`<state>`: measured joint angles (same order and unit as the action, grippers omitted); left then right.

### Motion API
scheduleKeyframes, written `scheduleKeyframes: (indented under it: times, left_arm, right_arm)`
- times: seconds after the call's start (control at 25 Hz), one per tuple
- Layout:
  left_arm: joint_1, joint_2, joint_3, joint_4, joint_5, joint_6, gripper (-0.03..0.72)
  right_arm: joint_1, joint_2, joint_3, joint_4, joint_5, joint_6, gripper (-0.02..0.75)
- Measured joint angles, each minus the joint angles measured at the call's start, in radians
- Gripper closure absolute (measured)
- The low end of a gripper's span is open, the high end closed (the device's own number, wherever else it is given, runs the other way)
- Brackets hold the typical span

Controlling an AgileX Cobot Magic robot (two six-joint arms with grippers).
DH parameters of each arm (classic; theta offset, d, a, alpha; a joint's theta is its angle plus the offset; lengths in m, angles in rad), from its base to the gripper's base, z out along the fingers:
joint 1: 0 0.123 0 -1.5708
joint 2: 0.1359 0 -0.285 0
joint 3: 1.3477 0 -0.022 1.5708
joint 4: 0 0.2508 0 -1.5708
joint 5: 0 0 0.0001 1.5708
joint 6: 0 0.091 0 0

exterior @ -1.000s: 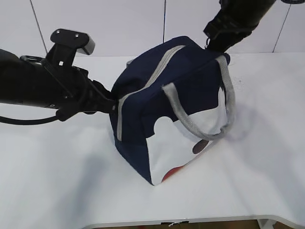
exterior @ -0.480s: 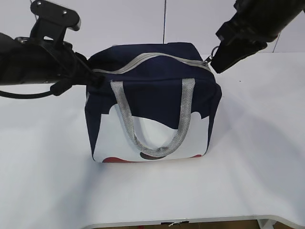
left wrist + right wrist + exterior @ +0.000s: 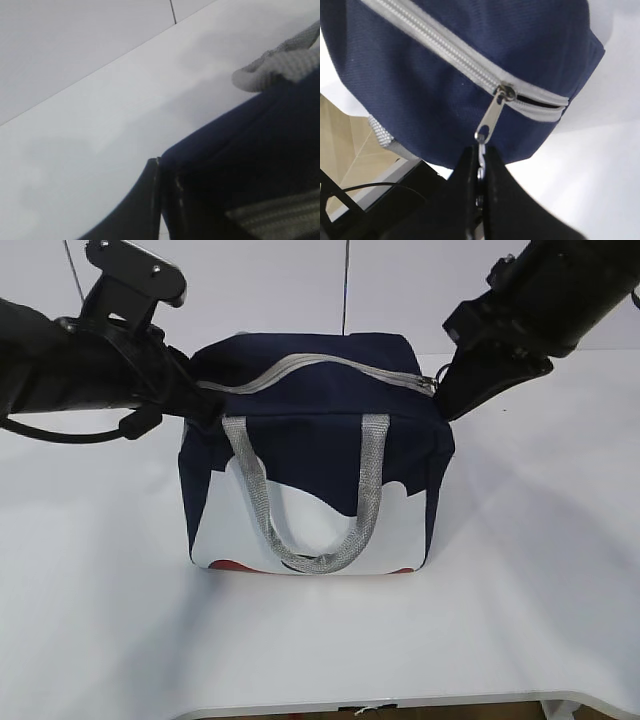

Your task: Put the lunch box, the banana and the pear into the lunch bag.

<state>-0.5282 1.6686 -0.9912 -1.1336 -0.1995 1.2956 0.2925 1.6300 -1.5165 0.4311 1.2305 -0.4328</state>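
Lunch bag (image 3: 318, 455) upright near the middle of the white desk (image 3: 520, 620), its white face and grey handles (image 3: 305, 505) turned toward the front edge; the grey zipper (image 3: 310, 368) runs across the navy top. The right gripper (image 3: 480, 165) is closed on the ring pull (image 3: 481, 150) hanging from the slider (image 3: 506, 92) at the bag's right end, where a short dark gap of parted teeth shows beyond the slider. The left gripper (image 3: 205, 405) is clamped on the navy fabric at the bag's top left corner. Lunch box, banana and pear are not in view.

Risks: the thin ring may slip out of the closed fingers if pulled at an angle to the zipper track; if the left grip yields, the soft bag would likely drag or tip toward the right rather than unzip; slack fabric could jam the slider.

Writing: none legible. The white face carries only black and red marks, partly hidden by the handle.
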Motion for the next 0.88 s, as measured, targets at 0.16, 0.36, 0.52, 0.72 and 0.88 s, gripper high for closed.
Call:
scheduleKeyframes:
  times: [0.16, 0.36, 0.52, 0.72, 0.88]
  left_arm:
    - [0.000, 0.003, 0.000, 0.017, -0.002, 0.000, 0.708]
    - [0.000, 0.003, 0.000, 0.125, 0.013, 0.000, 0.692]
    - [0.000, 0.003, 0.000, 0.213, 0.017, 0.000, 0.593]
    - [0.002, 0.003, 0.000, 0.296, 0.017, 0.000, 0.274]
    - [0.008, -0.041, 0.000, 0.305, 0.053, 0.000, 0.146]
  right_arm:
    - [0.000, 0.000, 0.000, -0.002, -0.002, 0.077, 0.720]
    - [0.000, 0.000, 0.000, -0.002, -0.002, 0.161, 0.720]
    - [0.000, 0.000, 0.000, -0.002, -0.002, 0.192, 0.720]
    - [0.000, 0.000, -0.002, 0.005, 0.000, 0.210, 0.720]
    - [0.000, 0.000, -0.022, 0.007, 0.002, 0.225, 0.720]
